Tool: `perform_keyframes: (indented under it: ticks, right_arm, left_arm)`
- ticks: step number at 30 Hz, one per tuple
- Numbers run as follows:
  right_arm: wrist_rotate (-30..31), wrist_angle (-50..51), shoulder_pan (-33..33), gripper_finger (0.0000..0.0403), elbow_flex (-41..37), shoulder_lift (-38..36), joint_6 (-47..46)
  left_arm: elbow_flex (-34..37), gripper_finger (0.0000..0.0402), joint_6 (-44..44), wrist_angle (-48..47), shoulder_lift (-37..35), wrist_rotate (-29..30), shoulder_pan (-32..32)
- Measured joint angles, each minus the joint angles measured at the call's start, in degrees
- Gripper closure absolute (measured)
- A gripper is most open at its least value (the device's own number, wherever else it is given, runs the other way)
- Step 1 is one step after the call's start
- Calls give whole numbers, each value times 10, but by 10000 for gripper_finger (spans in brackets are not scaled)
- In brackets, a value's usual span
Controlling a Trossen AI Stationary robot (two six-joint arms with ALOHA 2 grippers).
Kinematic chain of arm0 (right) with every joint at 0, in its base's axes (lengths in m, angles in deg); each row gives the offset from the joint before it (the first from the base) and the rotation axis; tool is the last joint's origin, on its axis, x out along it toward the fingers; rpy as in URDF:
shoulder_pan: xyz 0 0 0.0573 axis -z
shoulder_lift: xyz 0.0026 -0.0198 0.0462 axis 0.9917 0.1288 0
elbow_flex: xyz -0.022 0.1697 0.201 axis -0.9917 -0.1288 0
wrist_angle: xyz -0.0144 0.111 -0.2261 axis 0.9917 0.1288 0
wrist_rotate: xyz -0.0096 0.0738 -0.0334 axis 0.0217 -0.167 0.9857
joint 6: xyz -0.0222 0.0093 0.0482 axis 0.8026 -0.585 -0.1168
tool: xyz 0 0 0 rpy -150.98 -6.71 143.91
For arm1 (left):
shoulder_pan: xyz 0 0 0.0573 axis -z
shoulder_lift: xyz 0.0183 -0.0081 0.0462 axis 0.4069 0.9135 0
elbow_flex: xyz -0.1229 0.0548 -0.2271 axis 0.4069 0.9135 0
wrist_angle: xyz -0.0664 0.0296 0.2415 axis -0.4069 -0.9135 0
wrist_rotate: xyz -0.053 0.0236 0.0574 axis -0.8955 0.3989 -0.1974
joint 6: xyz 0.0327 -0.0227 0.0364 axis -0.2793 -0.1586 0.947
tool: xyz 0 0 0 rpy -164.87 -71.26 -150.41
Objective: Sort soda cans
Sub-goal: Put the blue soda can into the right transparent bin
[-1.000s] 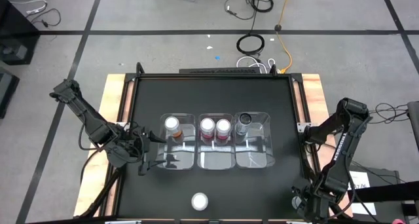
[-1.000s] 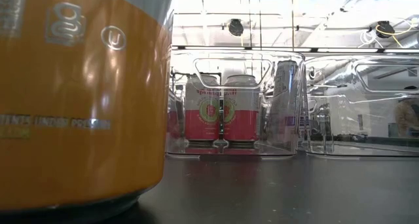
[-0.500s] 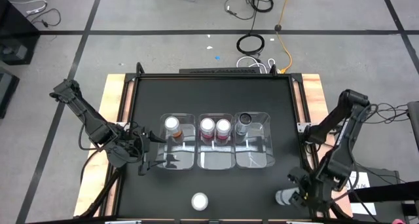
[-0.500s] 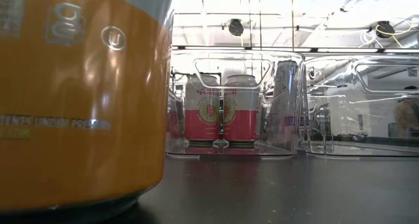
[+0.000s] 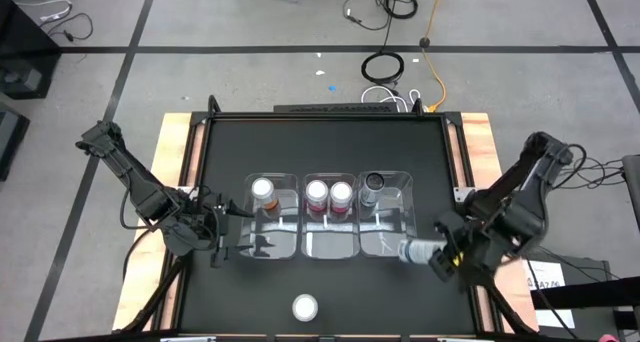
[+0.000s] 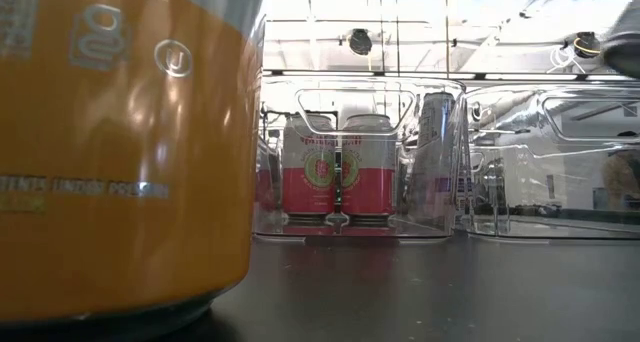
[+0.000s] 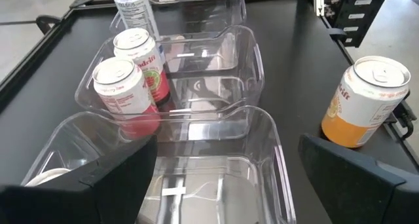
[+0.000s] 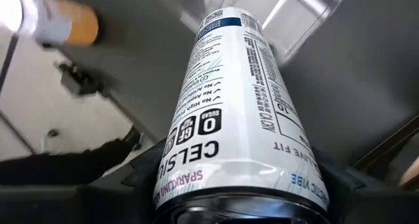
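My right gripper [image 5: 441, 255] is shut on a silver-white soda can [image 8: 236, 112], held in the air just right of the right clear bin [image 5: 400, 237]. That bin holds an upright silver-white can [image 5: 373, 185]. Two red cans [image 5: 329, 193] stand in the middle bin and an orange can [image 5: 262, 191] in the left bin. A second orange can [image 5: 305, 307] stands on the table near its front edge. My left gripper [image 5: 217, 234] waits open at the left bin's left side, with nothing between its fingers. My right gripper pinches the silver-white can by its round side near one end [image 8: 196, 181], one finger [image 8: 141, 175] on each side. The can runs on ahead of the fingers. It is lifted clear of the table, its free end [image 5: 405, 250] toward the right bin.
The three clear bins sit side by side across the middle of the black table [image 5: 230, 152]. In the low view the front orange can [image 6: 120, 152] fills the left side, with the bins behind it. Cables lie on the floor beyond the far edge.
My right gripper has risen from the table's near right corner and gone toward the far edge and the right bin, carrying the silver-white can. The can has come clear of the table and tipped over toward level. My left arm has kept its place.
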Motion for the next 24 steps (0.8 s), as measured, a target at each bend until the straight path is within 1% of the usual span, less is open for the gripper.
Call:
perform_keyframes:
  ticks: [3, 6, 10, 15, 19, 24]
  right_arm:
    - [0, 38, 49, 163, 19, 0, 42]
    - [-6, 49, 106, 163, 23, 0, 84]
    - [-60, 64, 193, 163, 24, 10, 142]
    - [-116, 84, 296, 163, 24, 40, 212]
    - [-142, 80, 357, 163, 24, 79, 264]
    - [-186, 76, 415, 161, 24, 135, 325]
  left_arm:
    - [0, 22, 2, 0, 0, 0, 0]
    - [0, 22, 15, 0, 0, 0, 0]
    - [0, 22, 16, 0, 0, 0, 0]
    - [0, 22, 16, 0, 0, 1, -1]
    - [0, 22, 31, 0, 0, 2, 0]
    - [0, 22, 45, 0, 0, 3, 0]
